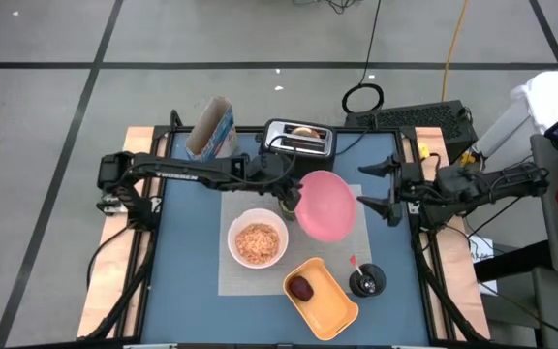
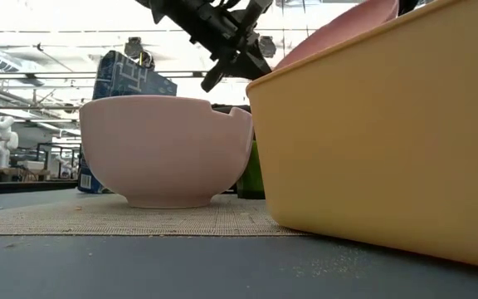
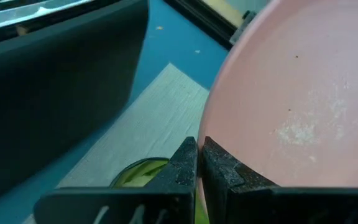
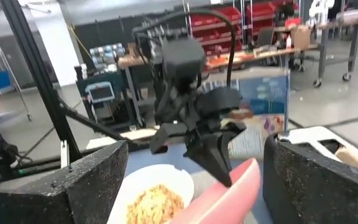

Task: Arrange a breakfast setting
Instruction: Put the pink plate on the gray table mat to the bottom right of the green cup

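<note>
Above the grey placemat (image 1: 235, 247), the left gripper (image 1: 292, 191) pinches the pink plate (image 1: 325, 206) tilted on edge.

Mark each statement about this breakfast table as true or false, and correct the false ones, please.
1. The left gripper is shut on the rim of the pink plate. True.
2. The pink plate lies flat on the placemat. False: it is held tilted above it.
3. The white bowl is empty. False: it holds pale cereal-like food.
4. The right gripper is open and holds nothing. True.
5. The orange tray holds a dark round item. True.
6. The toaster stands on the orange tray. False: it stands at the table's far side, apart from the tray.
</note>
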